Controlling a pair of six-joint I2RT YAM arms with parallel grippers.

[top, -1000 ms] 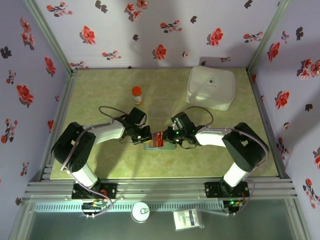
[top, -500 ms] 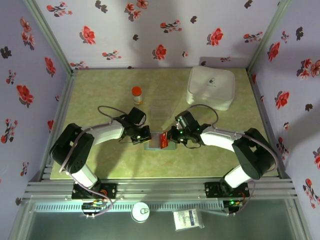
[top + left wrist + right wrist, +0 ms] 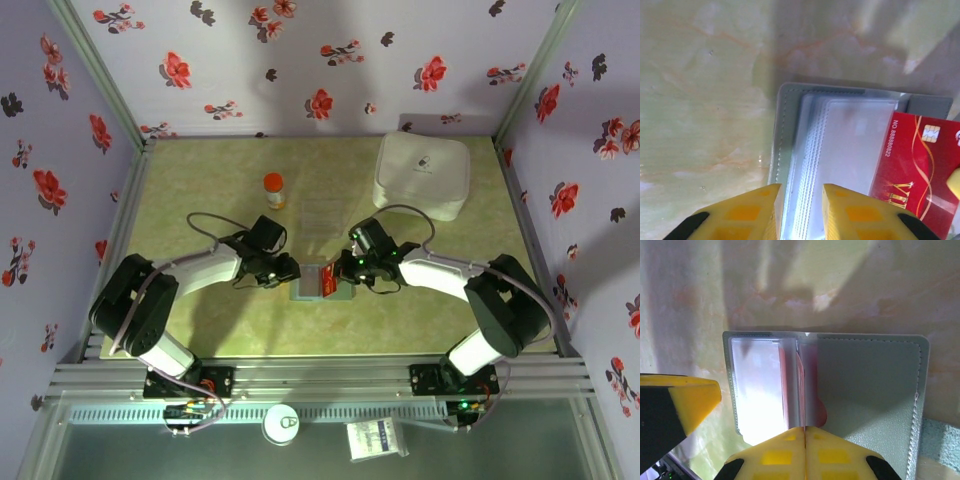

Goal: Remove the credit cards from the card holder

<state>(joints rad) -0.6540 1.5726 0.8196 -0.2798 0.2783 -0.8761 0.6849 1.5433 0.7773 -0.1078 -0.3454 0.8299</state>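
The card holder (image 3: pixel 304 288) is lying open on the near middle of the table (image 3: pixel 200 190), directly between the two grippers. The left gripper (image 3: pixel 287 270) is hovering over the holder's left edge. In the left wrist view its yellow fingers (image 3: pixel 745 212) are standing a little apart, with the holder's clear sleeves (image 3: pixel 840 150) showing through the gap; whether they are touching the sleeves cannot be told. The right gripper (image 3: pixel 339 276) is reaching in from the right. In the right wrist view its fingertips (image 3: pixel 775 455) are pressing tightly together on the edge of a red credit card (image 3: pixel 813 390), which is standing on edge between the clear sleeves and the grey cover (image 3: pixel 865 390).

In the left wrist view, the red card's face (image 3: pixel 917 170) is showing "NO" and a row of digits beginning with eights, a gold chip (image 3: pixel 930 132), gold curved lines and large gold letters starting "VI", partly covered by the gripper's right finger. The white case (image 3: pixel 422 175) at the far right is carrying a small dark mark too tiny to read.

An orange-capped bottle (image 3: pixel 274 190) is standing beyond the holder and a little to its left, well apart from it, and a clear tray (image 3: pixel 322 215) is lying just beyond it. Bare tabletop is stretching beyond the left arm and along the near edge, with flowered walls closing in the left, far and right sides.
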